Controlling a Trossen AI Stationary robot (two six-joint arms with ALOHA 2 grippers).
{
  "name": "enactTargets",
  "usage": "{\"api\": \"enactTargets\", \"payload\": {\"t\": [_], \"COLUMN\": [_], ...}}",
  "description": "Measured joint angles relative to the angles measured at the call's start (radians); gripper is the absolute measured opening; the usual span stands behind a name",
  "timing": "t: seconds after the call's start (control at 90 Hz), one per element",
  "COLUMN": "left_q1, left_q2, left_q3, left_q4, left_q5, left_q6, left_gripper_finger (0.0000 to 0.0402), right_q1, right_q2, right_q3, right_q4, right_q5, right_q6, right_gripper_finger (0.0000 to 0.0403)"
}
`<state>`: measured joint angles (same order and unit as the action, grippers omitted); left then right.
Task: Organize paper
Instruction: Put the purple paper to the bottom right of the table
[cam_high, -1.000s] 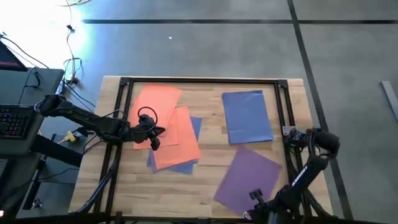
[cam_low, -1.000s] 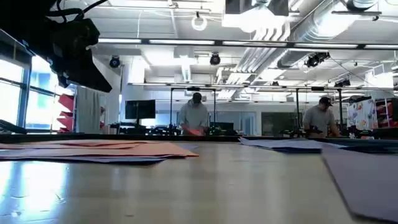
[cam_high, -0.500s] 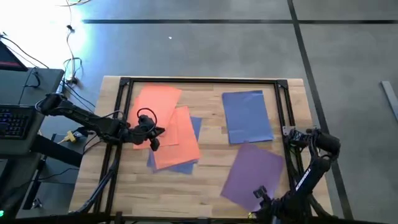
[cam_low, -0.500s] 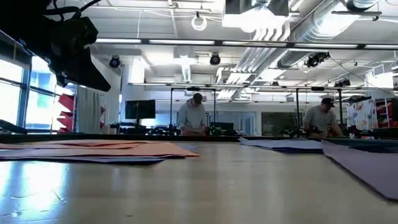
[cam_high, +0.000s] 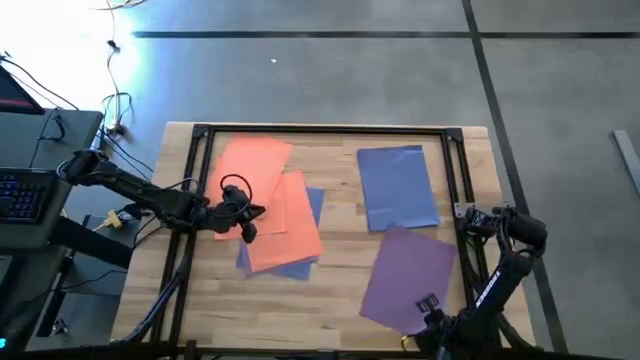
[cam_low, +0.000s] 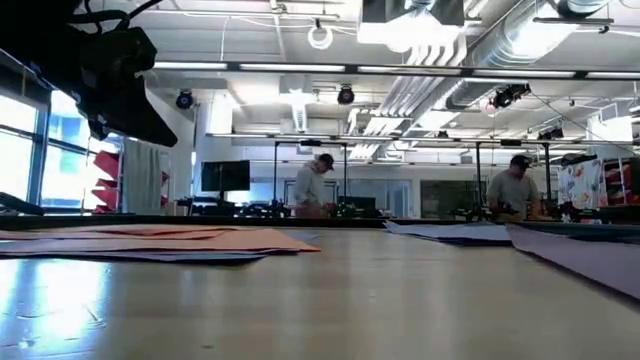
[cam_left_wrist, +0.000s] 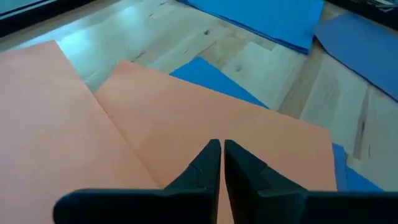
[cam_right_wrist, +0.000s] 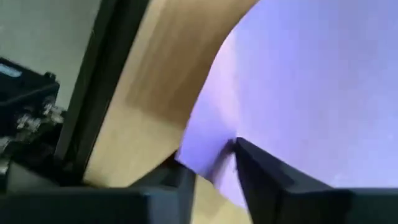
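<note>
Fingers of the right gripper are clamped on the near edge of the thin flat purple paper sheet; in the right wrist view we see the sheet's margin pinched between the two dark fingers and curling upward from them. In the high view this gripper sits at the table's near right edge, a pinch at the border that we judge lets the sheet be dragged or lifted without creasing its middle. In the low view the purple sheet rises slightly off the surface.

The purple sheet lies on the pale wooden table, its far corner just beside the flat blue rectangular sheet at far right.

The left gripper has its fingers pressed together, holding nothing, poised over the flat orange sheets left of centre. Two orange sheets overlap there, askew, with another blue sheet showing beneath them. We judge that heap unsorted and the left arm waiting.

A black metal frame borders the table. Two people stand at benches in the background.
</note>
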<state>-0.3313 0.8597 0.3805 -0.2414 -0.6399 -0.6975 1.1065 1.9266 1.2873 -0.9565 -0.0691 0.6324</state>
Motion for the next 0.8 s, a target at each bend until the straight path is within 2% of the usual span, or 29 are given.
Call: {"api": "enactTargets", "payload": {"t": [0.133,0.267,0.478,0.544,0.6,0.656,0.8], "left_q1": [0.0,0.0,-0.014,-0.021,-0.026,-0.031,-0.046], "left_q2": [0.0,0.0,0.0,0.0,0.0,0.0,0.0], "left_q3": [0.0,0.0,0.0,0.0,0.0,0.0,0.0], "left_q4": [0.0,0.0,0.0,0.0,0.0,0.0,0.001], "left_q5": [0.0,0.001,0.005,0.002,0.002,0.001,0.001], "left_q6": [-0.006,-0.008,-0.009,-0.009,-0.009,-0.017,-0.025], "left_gripper_finger": [0.0,0.0,0.0,0.0,0.0,0.0,0.0], "right_q1": [0.0,0.001,0.003,0.002,-0.008,-0.018,-0.039], "right_q2": [-0.001,-0.004,-0.004,-0.004,-0.004,-0.004,-0.003], "right_q3": [0.033,0.081,0.03,-0.006,-0.05,-0.096,-0.213], "right_q4": [-0.02,-0.094,-0.114,-0.131,-0.139,-0.113,-0.002], "right_q5": [-0.04,0.093,0.506,0.619,0.643,0.637,0.616], "right_q6": [0.119,0.36,0.876,1.106,1.286,1.386,1.459], "right_gripper_finger": [0.0201,0.0233,0.022,0.0211,0.0202,0.0194,0.0177]}}
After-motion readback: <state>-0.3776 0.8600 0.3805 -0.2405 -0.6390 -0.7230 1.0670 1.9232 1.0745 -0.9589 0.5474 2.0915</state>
